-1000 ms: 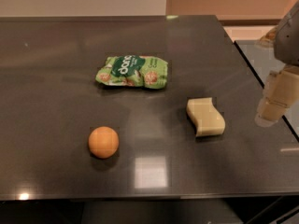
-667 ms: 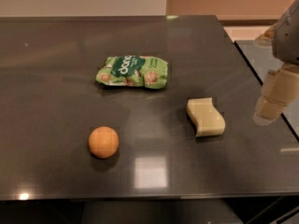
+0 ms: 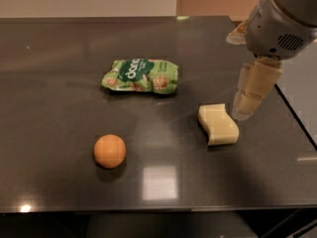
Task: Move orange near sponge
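**Orange not yet picked up; the whole move is left to do**

We start with the dark desk [image 3: 59, 73], which fills most of the view and carries three things, all well apart from each other. Next in size is the robot arm, which comes in over the desk's right edge. Its gripper [image 3: 243, 108] hangs just beside the sponge, on the side facing the right edge and well above the desk top. The gripper is spread wide, and nothing is in it. The green snack bag [image 3: 140, 76] lies flat around the middle of the desk, a little toward the far edge. The sponge [image 3: 218, 124] rests nearer the right edge, roughly midway between the far and near edges. The orange [image 3: 110, 151], the smallest thing here, sits close to the near edge and left of the middle, well apart from the sponge and from the gripper.

By our reading, none of the task is done: the gripper must cross toward the near left side, take the orange, and carry it over beside the sponge.
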`<state>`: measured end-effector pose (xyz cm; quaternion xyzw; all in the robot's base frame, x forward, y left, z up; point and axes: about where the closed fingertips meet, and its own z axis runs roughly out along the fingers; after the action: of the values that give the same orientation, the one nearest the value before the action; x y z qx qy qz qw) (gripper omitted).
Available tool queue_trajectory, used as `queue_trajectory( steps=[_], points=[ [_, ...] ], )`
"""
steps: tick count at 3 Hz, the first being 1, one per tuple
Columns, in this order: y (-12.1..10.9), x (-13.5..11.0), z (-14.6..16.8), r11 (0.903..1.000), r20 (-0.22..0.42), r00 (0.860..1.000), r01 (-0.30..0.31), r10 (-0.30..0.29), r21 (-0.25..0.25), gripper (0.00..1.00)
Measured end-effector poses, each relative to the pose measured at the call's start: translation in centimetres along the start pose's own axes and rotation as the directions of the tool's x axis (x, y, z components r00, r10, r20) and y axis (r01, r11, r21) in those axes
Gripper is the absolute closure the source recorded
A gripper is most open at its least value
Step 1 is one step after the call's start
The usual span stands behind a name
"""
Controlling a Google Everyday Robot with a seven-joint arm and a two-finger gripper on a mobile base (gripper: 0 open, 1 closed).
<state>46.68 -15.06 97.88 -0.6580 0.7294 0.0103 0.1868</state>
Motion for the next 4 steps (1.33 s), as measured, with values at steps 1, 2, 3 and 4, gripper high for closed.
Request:
queue_trajectory(
  steps=[1, 2, 3, 4],
  points=[
    [-0.2, -3.6, 2.2, 0.9953, 0.062, 0.995, 0.087, -0.084, -0.043, 0.00],
    [0.7, -6.7, 4.4, 0.9805, 0.126, 0.978, 0.177, -0.166, -0.085, 0.00],
    [2.4, -9.6, 6.5, 0.9525, 0.187, 0.950, 0.277, -0.251, -0.126, 0.00],
    [4.6, -11.9, 8.6, 0.9105, 0.228, 0.913, 0.378, -0.338, -0.167, 0.00]
  ],
)
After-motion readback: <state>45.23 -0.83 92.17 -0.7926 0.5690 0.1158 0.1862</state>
